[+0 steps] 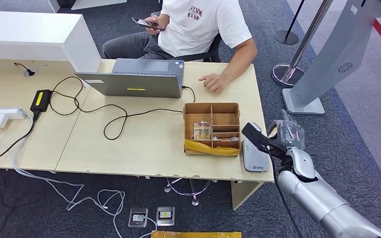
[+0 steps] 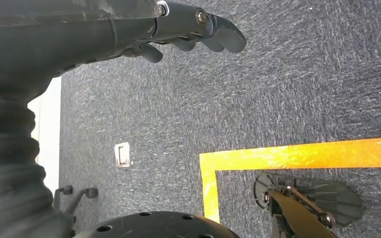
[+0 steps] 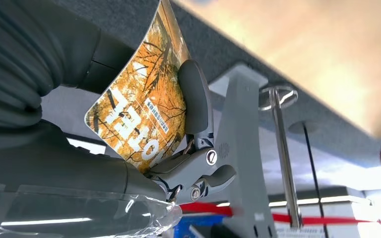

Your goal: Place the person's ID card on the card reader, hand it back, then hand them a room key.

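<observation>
Room key (image 3: 144, 106) in right hand (image 1: 284, 135)

Even, bright indoor light; the right wrist view's tabletop (image 3: 297, 54) is overexposed and blurred.

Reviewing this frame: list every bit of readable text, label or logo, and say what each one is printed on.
"HOTEL", upside down in white letters, on the orange leaf-pattern card held by the right robot hand.
Small white line beside it on the card: too small to read.
Dark red print on the person's white T-shirt: two lines, too blurred to read surely.
Small mark on the white card reader: too small to read.
</observation>
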Motion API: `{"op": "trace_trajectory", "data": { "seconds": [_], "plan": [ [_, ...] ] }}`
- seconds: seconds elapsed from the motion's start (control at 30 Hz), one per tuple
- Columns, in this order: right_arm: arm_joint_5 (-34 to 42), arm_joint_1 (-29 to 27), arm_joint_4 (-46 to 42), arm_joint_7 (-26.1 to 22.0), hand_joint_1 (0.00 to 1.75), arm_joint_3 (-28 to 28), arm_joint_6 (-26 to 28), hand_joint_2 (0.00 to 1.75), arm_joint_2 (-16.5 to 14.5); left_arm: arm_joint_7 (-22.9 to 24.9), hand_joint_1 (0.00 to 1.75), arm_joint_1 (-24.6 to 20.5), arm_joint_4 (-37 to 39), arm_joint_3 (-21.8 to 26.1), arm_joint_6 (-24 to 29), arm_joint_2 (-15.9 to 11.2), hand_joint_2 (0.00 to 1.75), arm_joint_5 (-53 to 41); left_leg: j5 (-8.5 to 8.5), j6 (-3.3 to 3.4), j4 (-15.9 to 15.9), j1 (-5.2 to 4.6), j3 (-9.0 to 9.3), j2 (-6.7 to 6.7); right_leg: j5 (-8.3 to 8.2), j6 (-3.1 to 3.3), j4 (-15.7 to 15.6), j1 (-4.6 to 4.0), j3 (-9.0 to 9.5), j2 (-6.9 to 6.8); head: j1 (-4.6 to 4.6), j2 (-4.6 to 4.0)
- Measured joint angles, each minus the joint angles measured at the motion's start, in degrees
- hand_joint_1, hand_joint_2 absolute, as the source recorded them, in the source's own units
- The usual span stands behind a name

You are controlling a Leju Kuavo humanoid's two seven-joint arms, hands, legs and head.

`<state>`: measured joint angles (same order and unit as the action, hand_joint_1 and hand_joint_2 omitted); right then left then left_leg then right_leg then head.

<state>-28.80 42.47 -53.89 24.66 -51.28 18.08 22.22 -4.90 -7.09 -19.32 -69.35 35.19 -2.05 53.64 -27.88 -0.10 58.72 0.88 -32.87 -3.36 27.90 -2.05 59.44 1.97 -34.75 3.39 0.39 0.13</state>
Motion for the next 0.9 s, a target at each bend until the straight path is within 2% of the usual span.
{"op": "trace_trajectory", "data": {
  "seconds": [0.2,0.43,0.6,0.8,0.9],
  "plan": [
    [-0.4,7.5,-2.7,2.0,1.75,2.1,-1.3,1.75,2.0,0.0,0.0,0.0,0.0,-0.1,0.4,0.0,0.0,-0.6,0.0,0.0,0.0,0.0,0.02,0.02,-0.01,0.0,0.0,0.0,-0.02,0.02,0.0,0.0],
    [-0.7,9.0,-4.7,2.4,1.75,3.3,-1.1,1.75,2.8,0.0,0.0,0.0,0.0,-0.1,0.4,0.0,0.0,-0.7,0.0,0.0,0.0,0.0,0.0,0.03,-0.01,0.01,0.0,-0.01,-0.03,0.02,-0.01,0.0],
    [-1.6,10.5,-5.5,3.0,1.68,3.7,-1.2,1.75,3.0,0.0,0.0,0.0,0.0,-0.1,0.5,0.0,0.0,-1.1,0.0,0.0,0.0,0.0,-0.01,0.04,-0.02,0.0,0.0,0.0,-0.03,0.03,0.0,0.0],
    [-4.1,17.7,-7.0,4.8,1.67,3.0,-5.6,1.75,3.2,0.1,0.0,-0.2,0.0,-0.2,0.4,0.0,0.0,-2.3,0.0,0.0,0.0,0.01,-0.04,0.03,-0.02,0.01,0.0,-0.01,-0.02,0.02,-0.01,0.0],
    [-5.0,20.4,-7.1,4.9,1.63,2.2,-7.3,1.75,2.1,0.2,0.0,-0.4,0.0,-0.2,0.4,0.1,0.0,-3.1,0.0,0.0,0.0,0.02,-0.1,0.03,-0.02,0.01,0.0,-0.01,-0.06,0.02,-0.01,0.0]
  ]
}}
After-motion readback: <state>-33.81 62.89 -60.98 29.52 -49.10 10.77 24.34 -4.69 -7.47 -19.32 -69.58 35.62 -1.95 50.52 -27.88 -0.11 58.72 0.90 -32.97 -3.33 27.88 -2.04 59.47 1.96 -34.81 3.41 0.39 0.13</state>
